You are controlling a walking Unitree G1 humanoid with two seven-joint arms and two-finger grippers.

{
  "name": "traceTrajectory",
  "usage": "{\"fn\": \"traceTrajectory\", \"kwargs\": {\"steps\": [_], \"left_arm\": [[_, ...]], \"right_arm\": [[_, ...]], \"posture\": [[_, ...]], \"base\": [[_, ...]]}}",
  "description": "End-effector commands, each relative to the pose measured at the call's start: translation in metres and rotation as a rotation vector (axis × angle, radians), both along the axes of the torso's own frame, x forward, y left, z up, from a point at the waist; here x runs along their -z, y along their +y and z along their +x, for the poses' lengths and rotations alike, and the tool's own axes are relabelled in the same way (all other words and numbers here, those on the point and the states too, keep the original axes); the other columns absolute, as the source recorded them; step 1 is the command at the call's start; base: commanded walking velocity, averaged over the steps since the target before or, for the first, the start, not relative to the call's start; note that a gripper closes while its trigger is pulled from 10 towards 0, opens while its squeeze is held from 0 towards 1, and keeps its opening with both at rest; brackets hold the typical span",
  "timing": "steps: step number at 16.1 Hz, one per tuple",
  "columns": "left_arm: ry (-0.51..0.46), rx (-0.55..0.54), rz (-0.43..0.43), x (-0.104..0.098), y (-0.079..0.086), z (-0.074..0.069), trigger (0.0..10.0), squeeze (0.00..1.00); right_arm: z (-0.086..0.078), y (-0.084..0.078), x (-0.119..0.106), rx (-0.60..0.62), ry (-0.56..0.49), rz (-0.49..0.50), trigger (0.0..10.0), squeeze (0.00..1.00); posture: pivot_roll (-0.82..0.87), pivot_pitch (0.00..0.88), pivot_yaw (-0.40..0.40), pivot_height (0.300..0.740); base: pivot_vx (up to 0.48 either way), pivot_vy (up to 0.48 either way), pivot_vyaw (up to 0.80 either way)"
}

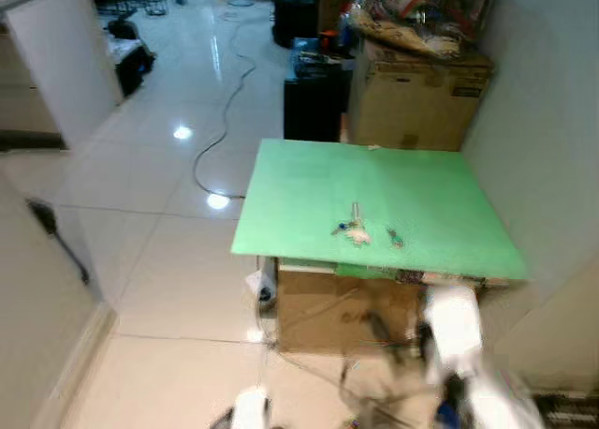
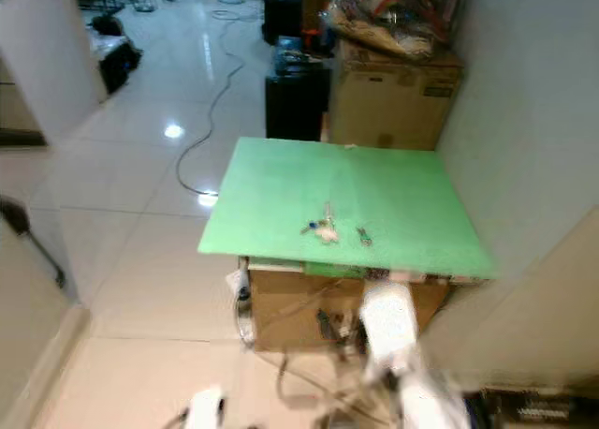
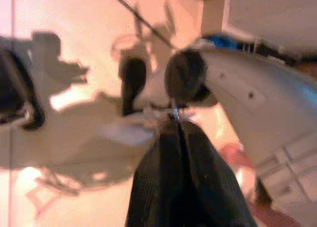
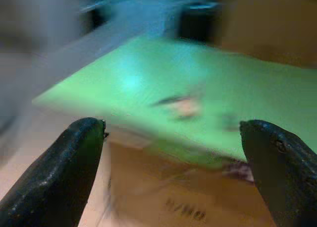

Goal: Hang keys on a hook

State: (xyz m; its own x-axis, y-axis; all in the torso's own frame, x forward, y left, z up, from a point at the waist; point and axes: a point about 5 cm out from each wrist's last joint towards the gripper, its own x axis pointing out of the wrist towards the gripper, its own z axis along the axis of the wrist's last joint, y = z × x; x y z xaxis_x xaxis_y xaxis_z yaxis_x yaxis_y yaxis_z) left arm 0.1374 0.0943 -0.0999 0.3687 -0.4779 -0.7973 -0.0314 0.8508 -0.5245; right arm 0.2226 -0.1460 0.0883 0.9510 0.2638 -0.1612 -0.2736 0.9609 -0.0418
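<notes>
Looking onto glossy white floor tiles (image 1: 168, 260) reflecting ceiling lights, with a dark cable (image 1: 220, 120) snaking across them. Showing a green board (image 1: 374, 199) lying on a cardboard box (image 1: 337, 312) beside a pale wall (image 1: 547, 120), another cardboard carton (image 1: 412, 101) and a black cabinet (image 1: 314, 106) standing beyond its far edge.

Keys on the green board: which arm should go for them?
Right, probably. The right gripper has its jaws open and faces the keys on the green board. The left gripper has its jaws shut and points at the floor.
</notes>
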Motion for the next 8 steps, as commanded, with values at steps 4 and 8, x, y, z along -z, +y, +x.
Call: {"fn": "traceTrajectory", "kwargs": {"steps": [4, 8], "left_arm": [[-1.031, 0.036, -0.059, -0.2046, -0.0654, 0.2125, 10.0, 0.00], [-1.031, 0.036, -0.059, -0.2046, -0.0654, 0.2125, 10.0, 0.00]], "right_arm": [[-0.0202, -0.0096, -0.0054, 0.025, -0.007, -0.020, 10.0, 0.00], [-0.0202, -0.0096, -0.0054, 0.025, -0.007, -0.020, 10.0, 0.00]], "posture": [[-0.15, 0.026, 0.137, 0.686], [-0.15, 0.026, 0.137, 0.686]], "base": [[0.000, 0.000, 0.00], [0.000, 0.000, 0.00]]}}
